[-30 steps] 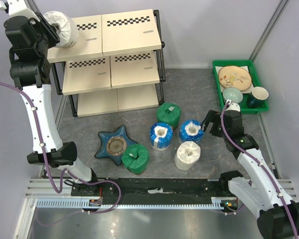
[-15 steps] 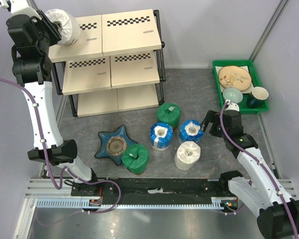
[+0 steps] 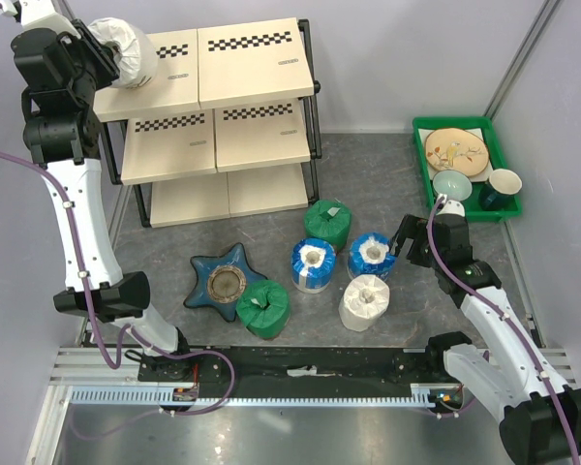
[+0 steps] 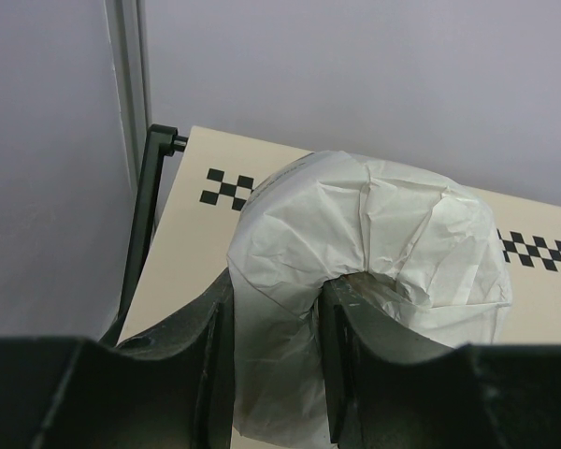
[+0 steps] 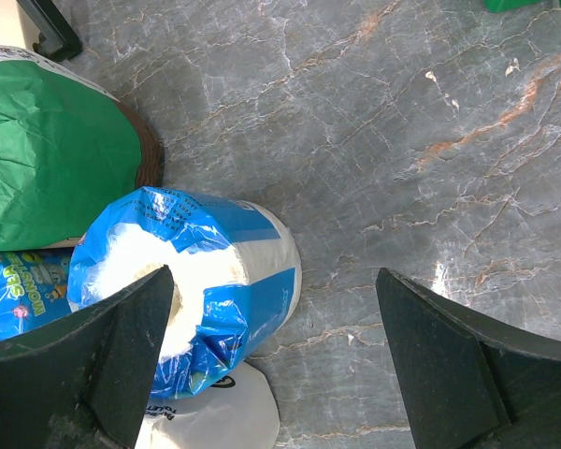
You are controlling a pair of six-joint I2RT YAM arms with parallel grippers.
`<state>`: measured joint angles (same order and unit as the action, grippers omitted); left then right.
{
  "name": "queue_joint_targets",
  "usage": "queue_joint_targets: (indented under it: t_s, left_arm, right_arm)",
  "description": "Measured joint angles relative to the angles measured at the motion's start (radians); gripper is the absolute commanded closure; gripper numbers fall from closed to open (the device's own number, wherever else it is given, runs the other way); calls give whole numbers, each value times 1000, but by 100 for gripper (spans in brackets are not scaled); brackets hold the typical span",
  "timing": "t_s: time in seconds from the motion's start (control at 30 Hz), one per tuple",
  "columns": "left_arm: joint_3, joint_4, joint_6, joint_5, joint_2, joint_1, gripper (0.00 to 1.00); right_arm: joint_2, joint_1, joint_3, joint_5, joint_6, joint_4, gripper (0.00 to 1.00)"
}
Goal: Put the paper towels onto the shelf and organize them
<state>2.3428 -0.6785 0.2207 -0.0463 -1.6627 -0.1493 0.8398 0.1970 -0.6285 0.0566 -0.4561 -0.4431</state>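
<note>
left hand (image 4: 276, 323) clamps a white paper towel roll (image 4: 374, 234) over the shelf's (image 3: 252, 60) top left corner, seemingly near the edge, where an early release could tip it off; right hand (image 5: 271, 285) gapes beside a blue roll (image 5: 201, 281).

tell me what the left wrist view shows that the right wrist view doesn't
Only the left wrist: the left gripper shut on a white roll, with the shelf top board and its checkered strip behind it.
Only the right wrist: the right gripper open near a blue roll, a green roll beside that, on the grey marbled table.
Shared: each shows its own gripper and a wrapped roll.
</note>
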Motion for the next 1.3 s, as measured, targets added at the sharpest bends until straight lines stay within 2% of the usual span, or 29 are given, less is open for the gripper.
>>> queue_joint_targets:
  t_s: [0.5, 0.83, 0.97, 1.3]
  left_arm:
    - [-14, -15, 0, 20, 41, 0, 69]
    - [-34, -27, 0, 23, 59, 0, 66]
    - [-43, -21, 0, 24, 55, 0, 64]
    - [-43, -14, 0, 25, 51, 0, 48]
  right_arm:
    - [-8, 0, 7, -1, 0, 0, 2]
    - [-8, 0, 9, -1, 0, 0, 2]
    - [-9, 0, 9, -2, 0, 0, 2]
    - [-8, 0, 13, -5, 0, 0, 2]
